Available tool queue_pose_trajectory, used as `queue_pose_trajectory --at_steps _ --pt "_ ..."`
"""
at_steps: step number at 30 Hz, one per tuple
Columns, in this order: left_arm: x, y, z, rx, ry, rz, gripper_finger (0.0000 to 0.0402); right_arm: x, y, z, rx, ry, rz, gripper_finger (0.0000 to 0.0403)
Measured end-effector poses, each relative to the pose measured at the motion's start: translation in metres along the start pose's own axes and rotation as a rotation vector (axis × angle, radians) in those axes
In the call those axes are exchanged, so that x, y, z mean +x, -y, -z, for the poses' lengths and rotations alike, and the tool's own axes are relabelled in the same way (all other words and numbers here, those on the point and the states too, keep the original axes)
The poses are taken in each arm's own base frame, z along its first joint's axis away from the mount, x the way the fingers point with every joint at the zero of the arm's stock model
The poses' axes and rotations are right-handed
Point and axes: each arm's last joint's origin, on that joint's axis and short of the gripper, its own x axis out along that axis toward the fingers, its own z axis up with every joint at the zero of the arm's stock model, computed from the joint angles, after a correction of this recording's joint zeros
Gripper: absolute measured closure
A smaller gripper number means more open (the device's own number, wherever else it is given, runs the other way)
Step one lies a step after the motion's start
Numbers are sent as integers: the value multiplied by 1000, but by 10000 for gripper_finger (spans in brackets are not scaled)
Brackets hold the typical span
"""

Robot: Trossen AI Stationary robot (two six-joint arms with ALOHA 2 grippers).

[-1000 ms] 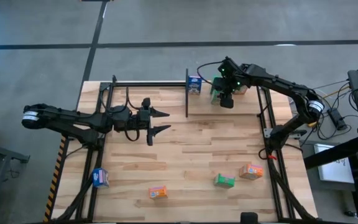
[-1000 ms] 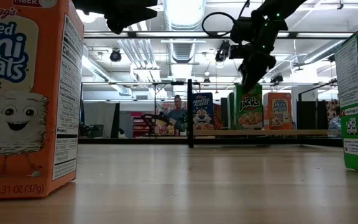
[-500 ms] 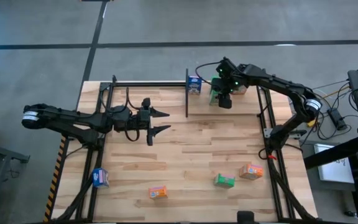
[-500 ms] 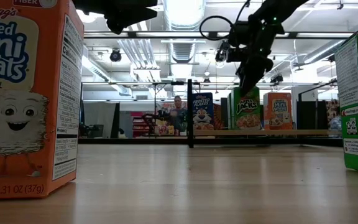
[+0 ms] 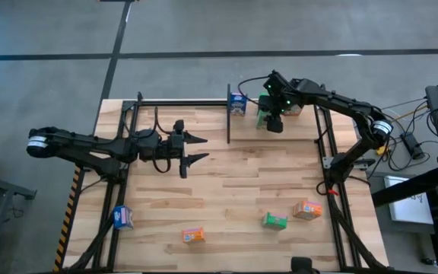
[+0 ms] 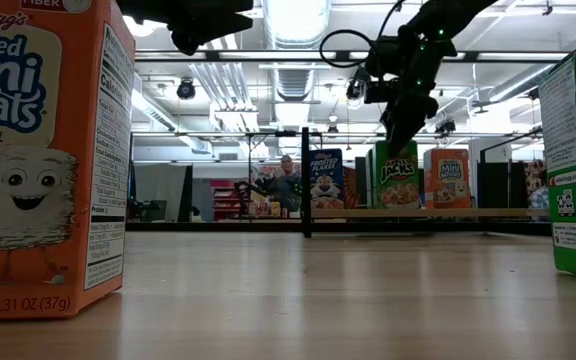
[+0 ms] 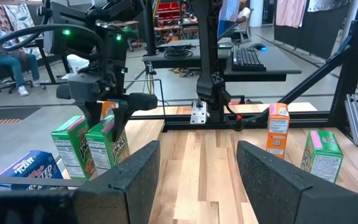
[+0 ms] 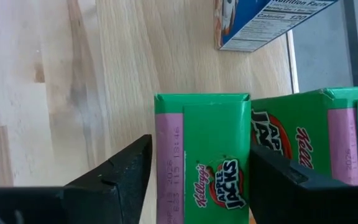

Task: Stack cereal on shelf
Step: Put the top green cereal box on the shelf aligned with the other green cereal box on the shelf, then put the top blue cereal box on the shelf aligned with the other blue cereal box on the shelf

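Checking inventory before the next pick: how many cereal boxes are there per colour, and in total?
Blue boxes: 2, one on the shelf, one on the table
Green boxes: 3, two on the shelf, one on the table
Orange boxes: 3, one on the shelf, two on the table
Total: 8

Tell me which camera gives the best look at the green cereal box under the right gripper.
The right wrist view: the green Apple Jacks box fills it between the right gripper's fingers. The left wrist view shows it sideways, the low view small and distant, the high view mostly hidden.
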Motion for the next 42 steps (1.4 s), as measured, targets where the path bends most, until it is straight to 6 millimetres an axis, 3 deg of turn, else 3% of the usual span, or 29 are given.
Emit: queue_pose_trajectory --at_steps 8,20,29,35,42 --pt "0 0 0 0 -1 0 205 -9 1 -3 3 25 17 179" --pt "0 -1 1 -21 -10 -33 205 -63 -5 -19 94 165 77 177" --pt "-3 -10 14 -64 -143 -386 205 -96 -53 -15 106 309 -4 212" --pt "-5 -14 20 -139 -206 -447 205 -96 -92 -6 65 416 -68 232" --pt "-9 -23 11 -249 -323 -551 205 -89 -126 6 -8 558 -118 243"
